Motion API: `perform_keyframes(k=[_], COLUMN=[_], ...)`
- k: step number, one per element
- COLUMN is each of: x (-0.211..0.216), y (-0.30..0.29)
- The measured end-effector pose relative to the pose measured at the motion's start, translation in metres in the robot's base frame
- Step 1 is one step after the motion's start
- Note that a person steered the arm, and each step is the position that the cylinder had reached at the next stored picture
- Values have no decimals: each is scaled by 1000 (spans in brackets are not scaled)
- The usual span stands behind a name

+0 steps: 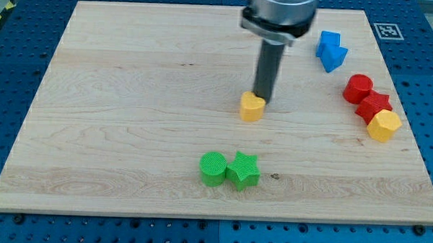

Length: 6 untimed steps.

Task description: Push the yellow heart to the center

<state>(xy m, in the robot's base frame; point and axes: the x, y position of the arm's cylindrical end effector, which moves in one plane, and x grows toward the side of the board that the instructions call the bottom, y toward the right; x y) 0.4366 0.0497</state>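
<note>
My tip point(263, 100) touching yellow heart point(251, 107) at its far right edge, near bench point(131, 97) centre. No hand on rod, so no open or closed state.

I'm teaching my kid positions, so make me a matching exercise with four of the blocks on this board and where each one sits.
Column one:
1. yellow heart
2. green star
3. blue blocks
4. yellow hexagon

Column two:
A. the view's top right
B. touching my tip, near the board's middle
C. right of the green cylinder
D. just below the red blocks

Pairs: 1-B, 2-C, 3-A, 4-D
</note>
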Motion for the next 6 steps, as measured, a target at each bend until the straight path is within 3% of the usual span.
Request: perform_keyframes(k=[1, 2, 3, 4, 5, 6], x=[4, 46, 77, 47, 24, 30], y=[23, 75, 36, -11, -20, 38])
